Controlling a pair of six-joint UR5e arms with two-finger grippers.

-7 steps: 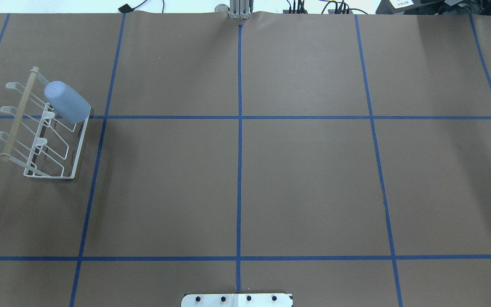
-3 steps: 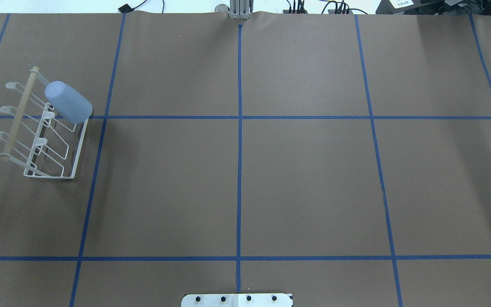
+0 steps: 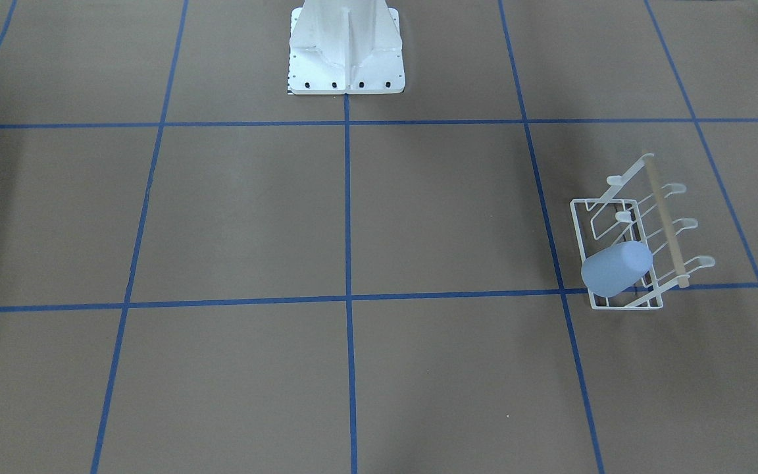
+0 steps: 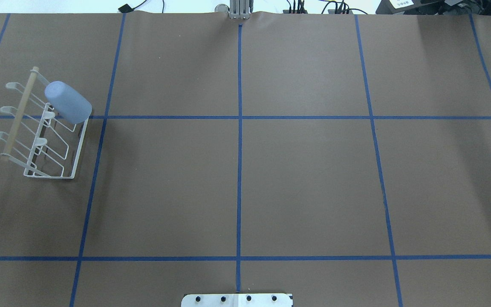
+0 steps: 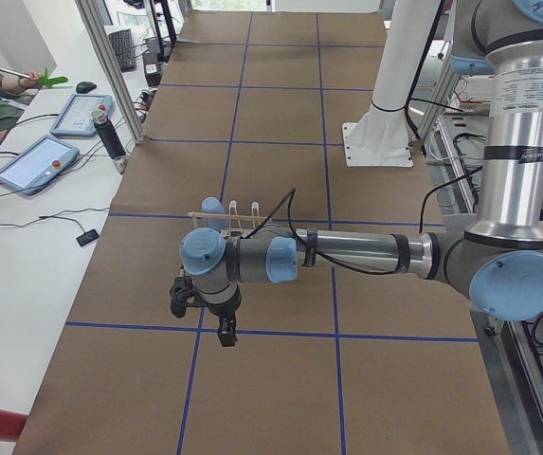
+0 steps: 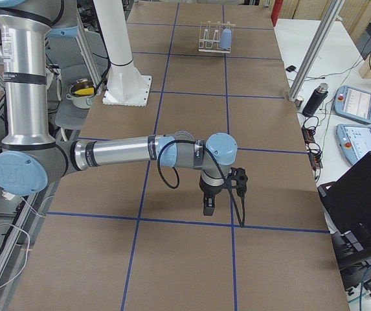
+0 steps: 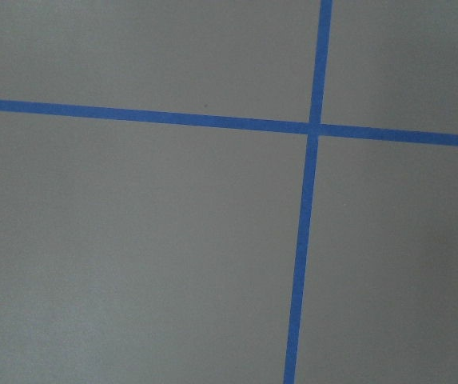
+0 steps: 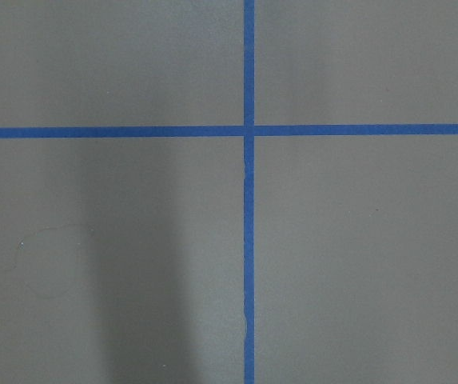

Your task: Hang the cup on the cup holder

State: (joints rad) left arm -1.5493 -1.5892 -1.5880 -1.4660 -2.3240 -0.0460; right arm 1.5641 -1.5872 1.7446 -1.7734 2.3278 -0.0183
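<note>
The pale blue-grey cup (image 4: 67, 102) sits mouth-down and tilted over a prong at the far end of the white wire cup holder (image 4: 81, 145), which has a wooden rod (image 4: 18, 115), at the table's left. Both show in the front view too, the cup (image 3: 616, 266) on the holder (image 3: 577, 230). My left gripper (image 5: 226, 334) hangs over the table, well short of the holder (image 5: 243, 213) and cup (image 5: 212, 207). My right gripper (image 6: 208, 206) hangs far from the cup (image 6: 225, 37). Both show only in side views, and both are open. Nothing shows between their fingers.
Brown paper with a blue tape grid (image 4: 239, 117) covers the table. A white stand (image 3: 346, 46) stands at the near middle edge. Tablets (image 5: 34, 163) and cables lie on the white bench beyond the far edge. Both wrist views show only paper and tape.
</note>
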